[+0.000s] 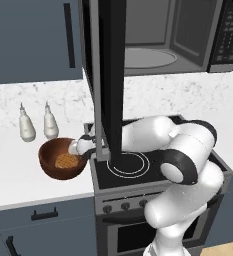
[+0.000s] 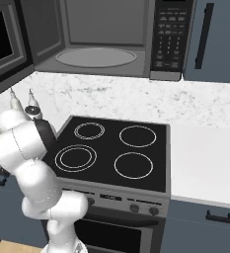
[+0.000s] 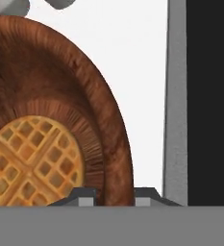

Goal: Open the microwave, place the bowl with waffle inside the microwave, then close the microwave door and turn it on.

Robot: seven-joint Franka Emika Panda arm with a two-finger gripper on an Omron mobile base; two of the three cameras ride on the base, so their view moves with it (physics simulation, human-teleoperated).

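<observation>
Low over the counter (image 1: pixel 18 165), the arm is stretched leftward past the stove (image 1: pixel 138 172), its jaws set narrowly astride the rim of the bowl (image 1: pixel 58 159). Inside lies a golden grid-patterned waffle (image 1: pixel 67 161). Beyond, the microwave (image 2: pixel 101 39) stands open.

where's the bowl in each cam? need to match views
Left base view: bowl at lower left on the white counter, beside the stove, with the waffle inside.
Right base view: not in it.
Hand view: fills the left half, the claw straddling its right rim.
Shared landmark: the stove, the dark surface at right in the hand view.
</observation>
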